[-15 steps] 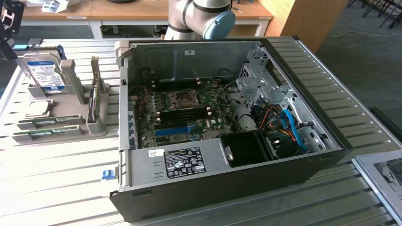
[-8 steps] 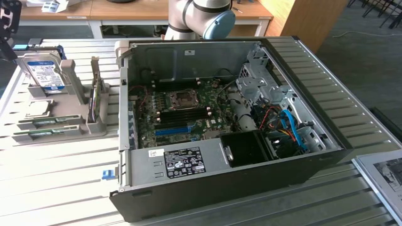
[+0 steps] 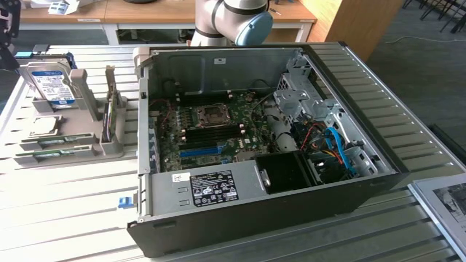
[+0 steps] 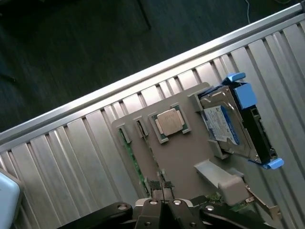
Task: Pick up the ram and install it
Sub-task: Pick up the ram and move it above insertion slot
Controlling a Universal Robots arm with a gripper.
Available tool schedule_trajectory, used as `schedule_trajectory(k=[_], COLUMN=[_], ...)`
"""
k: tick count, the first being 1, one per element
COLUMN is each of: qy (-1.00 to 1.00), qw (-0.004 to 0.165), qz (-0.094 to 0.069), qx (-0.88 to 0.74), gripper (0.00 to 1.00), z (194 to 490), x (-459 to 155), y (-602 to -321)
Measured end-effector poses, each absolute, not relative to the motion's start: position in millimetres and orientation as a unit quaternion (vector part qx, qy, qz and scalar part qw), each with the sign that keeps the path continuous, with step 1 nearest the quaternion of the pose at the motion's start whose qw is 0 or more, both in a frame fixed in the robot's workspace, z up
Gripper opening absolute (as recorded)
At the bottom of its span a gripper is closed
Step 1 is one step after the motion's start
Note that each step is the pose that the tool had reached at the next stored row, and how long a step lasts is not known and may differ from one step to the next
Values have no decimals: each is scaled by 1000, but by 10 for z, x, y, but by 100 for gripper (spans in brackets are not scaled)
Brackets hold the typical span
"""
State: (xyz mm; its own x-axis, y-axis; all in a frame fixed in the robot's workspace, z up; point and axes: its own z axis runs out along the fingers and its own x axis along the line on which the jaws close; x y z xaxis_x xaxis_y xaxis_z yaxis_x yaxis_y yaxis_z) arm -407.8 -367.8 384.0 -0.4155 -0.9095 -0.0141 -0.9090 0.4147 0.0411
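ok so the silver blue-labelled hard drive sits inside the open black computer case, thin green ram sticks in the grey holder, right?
No. In the exterior view the silver blue-labelled hard drive stands upright in the grey holder, outside the open black computer case, on the exterior view's left. The thin green ram sticks are in the holder.

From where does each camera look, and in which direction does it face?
Exterior view: above the table, looking down into the open computer case; the arm shows behind it.
Wrist view: on the wrist, looking down at the grey holder; the shut gripper shows.
Shared: the holder with hard drive, processor and ram.
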Motion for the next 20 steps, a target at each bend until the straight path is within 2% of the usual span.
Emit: schedule_trajectory(k=[20], qy=[-730], qw=[9], qz=[-20], qx=[683], gripper=[10], z=[3838], x=[-4078], y=[-3678])
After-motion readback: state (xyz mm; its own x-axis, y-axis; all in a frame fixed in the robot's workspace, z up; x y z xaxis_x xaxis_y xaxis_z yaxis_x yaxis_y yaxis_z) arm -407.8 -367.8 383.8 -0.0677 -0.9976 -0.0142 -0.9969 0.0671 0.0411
